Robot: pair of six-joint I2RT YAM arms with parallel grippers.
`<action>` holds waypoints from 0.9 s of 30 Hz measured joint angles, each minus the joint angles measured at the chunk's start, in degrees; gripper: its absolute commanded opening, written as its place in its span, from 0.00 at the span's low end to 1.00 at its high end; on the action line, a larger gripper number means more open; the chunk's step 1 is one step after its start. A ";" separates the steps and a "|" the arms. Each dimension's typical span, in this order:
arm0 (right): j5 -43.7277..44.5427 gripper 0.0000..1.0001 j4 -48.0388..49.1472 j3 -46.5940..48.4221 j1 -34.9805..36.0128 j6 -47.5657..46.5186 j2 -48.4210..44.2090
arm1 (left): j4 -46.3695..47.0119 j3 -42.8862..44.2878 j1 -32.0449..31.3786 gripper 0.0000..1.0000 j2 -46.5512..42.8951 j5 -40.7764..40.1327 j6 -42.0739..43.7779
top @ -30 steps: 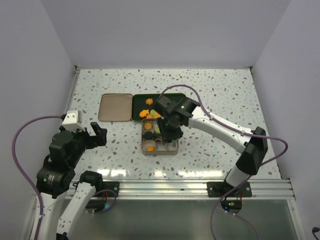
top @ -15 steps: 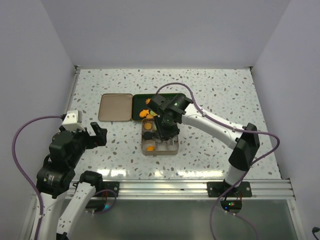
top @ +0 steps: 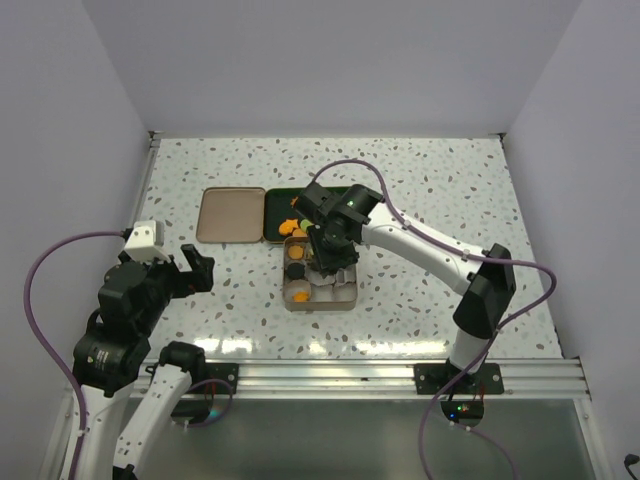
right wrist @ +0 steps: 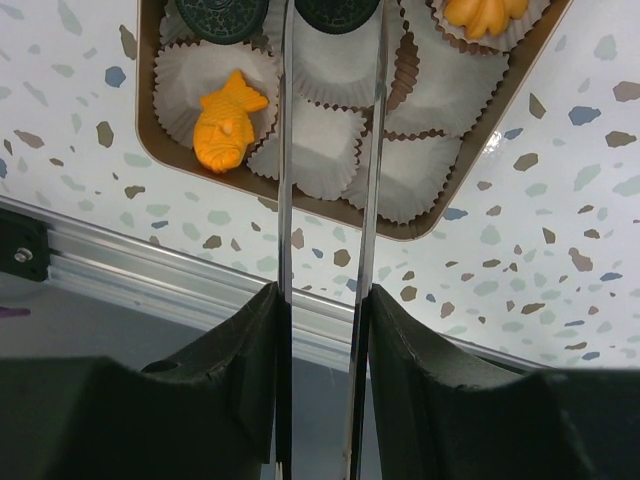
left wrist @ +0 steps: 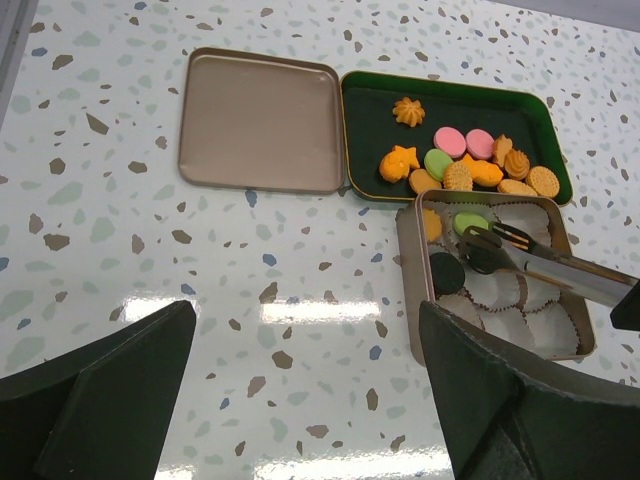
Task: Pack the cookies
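over the tin point(top: 320, 306), around the middle of the table point(top: 450, 180), my right gripper point(left wrist: 480, 250) is clamped on a dark cookie point(right wrist: 337, 10). the round disc sits squeezed between my two long thin fingers point(right wrist: 284, 150), close to their tips, above the white cups point(right wrist: 330, 140) in the middle of the tin. whether it touches a cup i cannot tell.

my left gripper point(top: 200, 268) hangs over the near left part of the table, well apart from everything. its jaws are spread wide with nothing between them.

most of the cookies point(left wrist: 457, 176) lie loose on the green tray point(left wrist: 450, 100), which sits just beyond the tin's far edge, touching it or nearly so. they crowd the tray's near right part: orange ones of several shapes, two pink, one green. one orange swirl point(left wrist: 408, 110) lies alone farther back. a tan lid point(left wrist: 262, 120) lies flat just left of the tray, edge to edge with it.

a few are in the tin. a fish cookie point(right wrist: 228, 118), orange, lies in the cup at the near left corner. a second dark one point(right wrist: 210, 12) sits in the cup just beyond it. an orange one point(left wrist: 431, 224) is at the far left corner, with a green one point(left wrist: 470, 222) in the cup beside it. another orange piece point(right wrist: 490, 12) rests in a cup toward the right side. the cups along the near edge, apart from the fish's, hold nothing.
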 measured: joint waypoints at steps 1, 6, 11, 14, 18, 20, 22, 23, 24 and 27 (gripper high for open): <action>0.00 0.32 -0.02 0.00 0.00 -0.02 0.00 | 0.00 0.00 0.00 0.99 0.00 0.00 0.00; 0.15 0.32 -0.20 0.00 0.00 0.00 -0.20 | 0.00 0.00 0.00 0.99 0.00 0.00 0.00; 1.36 0.32 -1.53 0.35 0.00 0.04 -1.31 | 0.02 0.00 0.00 0.99 0.00 0.02 0.00; 1.60 0.32 -2.08 0.68 -0.07 0.17 -2.86 | 0.00 0.00 0.00 0.99 -0.02 0.02 0.00; 1.53 0.32 -2.40 0.72 -0.07 0.26 -4.76 | 0.02 0.00 0.00 1.00 -0.22 0.02 0.00; 1.40 0.32 -2.51 0.72 -0.07 0.28 -5.42 | 0.00 0.00 0.00 1.00 -0.33 0.02 0.00; 1.31 0.32 -2.56 0.72 -0.07 0.44 -5.97 | 0.02 0.00 0.00 0.99 -0.42 0.02 0.00; 1.29 0.32 -2.54 0.72 -0.07 0.48 -6.25 | 0.02 0.00 0.00 1.00 -0.44 0.02 0.00; 1.25 0.32 -2.54 0.72 -0.04 0.50 -6.58 | 0.00 0.00 0.00 1.00 -0.44 0.02 0.00; 0.76 0.32 -2.36 0.33 0.09 0.85 -7.61 | 0.02 0.00 0.00 0.99 -0.44 0.02 0.00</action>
